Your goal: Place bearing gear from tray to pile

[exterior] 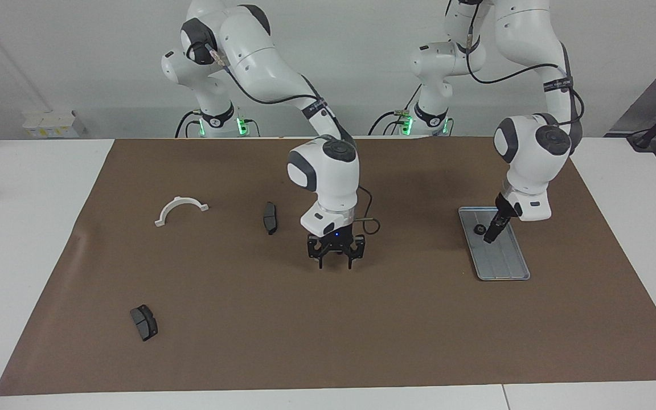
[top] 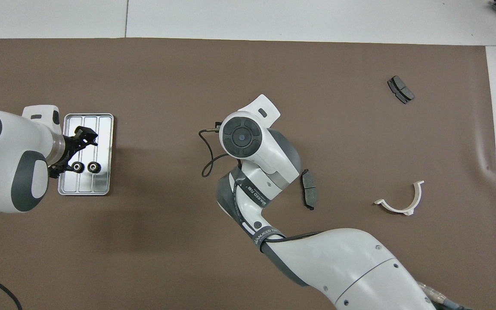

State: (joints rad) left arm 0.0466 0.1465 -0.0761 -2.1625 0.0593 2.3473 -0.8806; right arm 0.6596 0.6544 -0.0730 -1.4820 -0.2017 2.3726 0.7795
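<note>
The silver tray (exterior: 501,262) lies on the brown mat toward the left arm's end, and it also shows in the overhead view (top: 104,142). Two small black ring gears (top: 76,167) (top: 94,167) lie side by side in the tray's nearer half. In the facing view only one gear (exterior: 479,229) shows. My left gripper (exterior: 492,232) (top: 86,135) hangs over the tray beside the gears, open and empty. My right gripper (exterior: 336,262) is open and empty, low over the mat's middle; its own hand hides it from overhead. No pile of gears shows outside the tray.
A dark brake pad (exterior: 270,217) (top: 309,189) lies beside the right gripper, toward the right arm's end. A second brake pad (exterior: 143,322) (top: 400,89) lies farther out. A white half-ring (exterior: 180,208) (top: 403,200) lies near the mat's edge at the right arm's end.
</note>
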